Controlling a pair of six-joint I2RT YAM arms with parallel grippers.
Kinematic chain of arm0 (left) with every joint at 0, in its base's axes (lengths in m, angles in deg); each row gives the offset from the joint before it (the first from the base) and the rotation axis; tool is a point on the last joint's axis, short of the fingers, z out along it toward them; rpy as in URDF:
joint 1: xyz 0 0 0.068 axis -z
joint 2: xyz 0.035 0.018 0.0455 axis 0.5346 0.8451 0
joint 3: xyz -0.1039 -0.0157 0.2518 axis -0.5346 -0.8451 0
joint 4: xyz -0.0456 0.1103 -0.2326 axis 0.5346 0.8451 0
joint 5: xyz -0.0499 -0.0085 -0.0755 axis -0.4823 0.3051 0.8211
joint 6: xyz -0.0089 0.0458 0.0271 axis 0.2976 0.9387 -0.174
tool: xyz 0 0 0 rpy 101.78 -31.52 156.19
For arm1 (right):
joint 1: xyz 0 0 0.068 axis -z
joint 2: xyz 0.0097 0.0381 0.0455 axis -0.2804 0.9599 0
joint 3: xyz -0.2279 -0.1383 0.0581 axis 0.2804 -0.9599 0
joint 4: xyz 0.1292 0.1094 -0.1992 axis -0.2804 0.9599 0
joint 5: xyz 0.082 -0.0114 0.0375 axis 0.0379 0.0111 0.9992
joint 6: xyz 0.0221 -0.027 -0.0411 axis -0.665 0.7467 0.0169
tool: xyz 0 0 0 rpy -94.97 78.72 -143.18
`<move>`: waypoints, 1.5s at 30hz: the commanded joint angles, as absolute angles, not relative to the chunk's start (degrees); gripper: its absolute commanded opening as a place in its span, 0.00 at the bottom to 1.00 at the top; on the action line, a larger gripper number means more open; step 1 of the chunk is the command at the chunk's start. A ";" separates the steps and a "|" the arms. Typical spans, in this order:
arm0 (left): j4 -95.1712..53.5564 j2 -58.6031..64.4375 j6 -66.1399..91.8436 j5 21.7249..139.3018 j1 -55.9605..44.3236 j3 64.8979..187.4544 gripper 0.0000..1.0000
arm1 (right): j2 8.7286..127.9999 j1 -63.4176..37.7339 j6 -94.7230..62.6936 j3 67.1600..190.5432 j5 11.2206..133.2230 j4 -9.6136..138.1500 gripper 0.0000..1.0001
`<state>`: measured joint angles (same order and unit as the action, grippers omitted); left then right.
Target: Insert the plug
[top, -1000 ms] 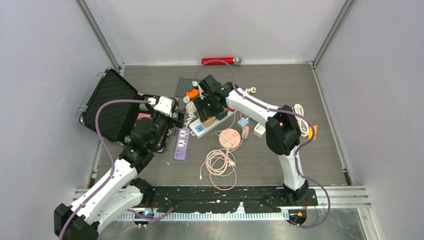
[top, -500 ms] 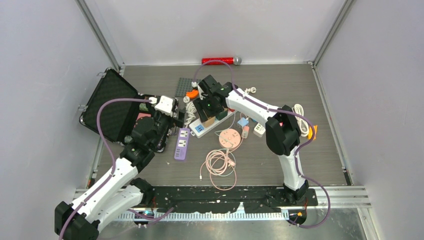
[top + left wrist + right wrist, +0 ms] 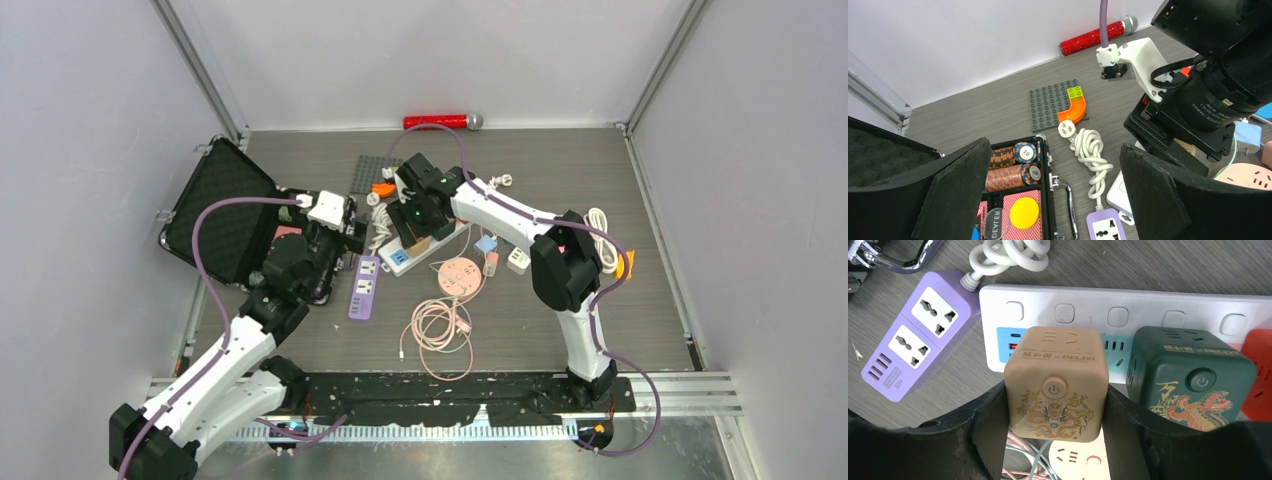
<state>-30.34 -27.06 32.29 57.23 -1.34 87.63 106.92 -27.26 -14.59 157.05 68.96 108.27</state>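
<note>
My right gripper [image 3: 1055, 432] is shut on a tan cube plug [image 3: 1056, 381] with a dragon print, held over the blue section of the white power strip [image 3: 1128, 315]. A dark green cube plug [image 3: 1190, 379] sits in the strip just to its right. In the top view the right gripper [image 3: 418, 218] hovers over the strip [image 3: 452, 237]. My left gripper [image 3: 1053, 195] is open and empty above the poker-chip case [image 3: 1018, 200], near the purple socket block [image 3: 1105, 227].
A purple power block [image 3: 915, 337] with a knotted white cord [image 3: 1092, 152] lies left of the strip. A grey stud plate [image 3: 1050, 102] with an orange piece, a red microphone [image 3: 440, 121], a pink round socket [image 3: 460, 274] and coiled pink cable [image 3: 436, 330] lie around.
The right gripper with the tan cube shifted very slightly over the strip. The left arm barely moved.
</note>
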 commanded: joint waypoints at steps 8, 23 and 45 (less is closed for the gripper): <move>-31.18 -27.72 32.50 55.73 -1.55 89.73 1.00 | 107.82 -27.74 -13.25 159.30 69.35 114.91 0.05; -31.13 -27.37 32.63 55.12 -1.51 89.67 1.00 | 107.18 -28.06 -12.52 144.68 62.75 105.22 0.05; -31.52 -24.86 32.66 54.87 -1.53 91.17 1.00 | 102.82 -27.79 -15.86 155.37 60.60 106.48 0.94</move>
